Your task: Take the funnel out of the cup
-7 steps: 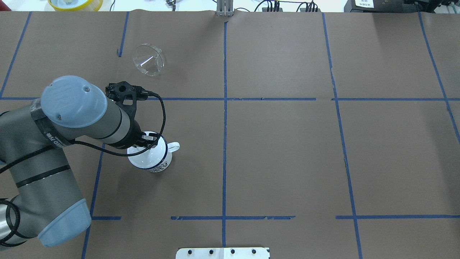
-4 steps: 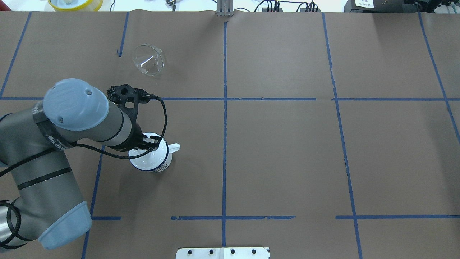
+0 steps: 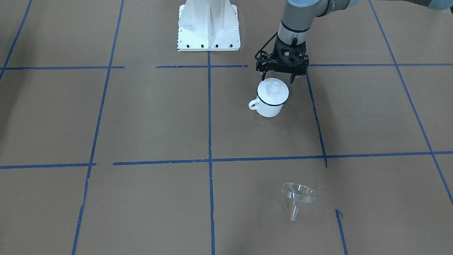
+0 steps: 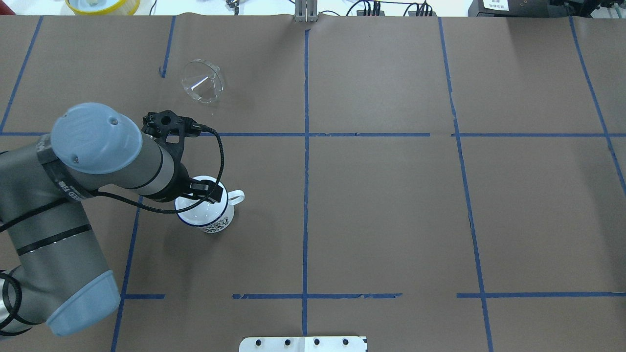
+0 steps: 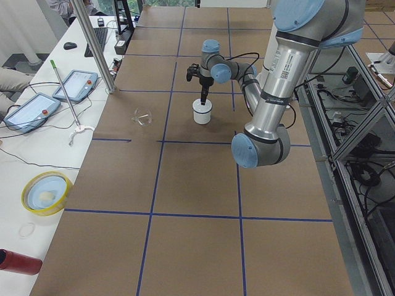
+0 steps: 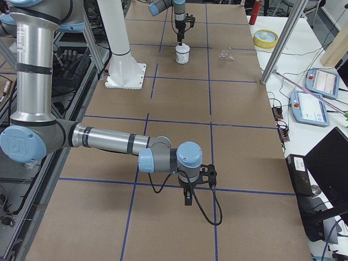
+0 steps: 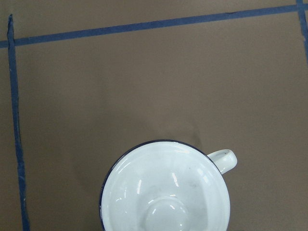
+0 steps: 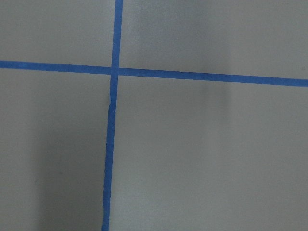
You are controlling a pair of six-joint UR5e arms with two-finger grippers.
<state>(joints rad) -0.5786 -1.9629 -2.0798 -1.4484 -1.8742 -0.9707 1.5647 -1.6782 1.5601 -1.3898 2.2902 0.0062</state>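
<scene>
Left gripper [image 3: 277, 79] has shifted slightly above the cup [image 3: 269, 106], jaws apart and gripping nothing, while the funnel [image 3: 299, 193] lies well away from the cup.

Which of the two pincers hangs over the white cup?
The left pincer. It hangs open just above the cup, at the rim. The right pincer is over another part of the table, far from the cup.

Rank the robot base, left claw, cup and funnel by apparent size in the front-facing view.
1. robot base
2. left claw
3. cup and funnel: alike; funnel lies nearer the camera, so unranked.
</scene>
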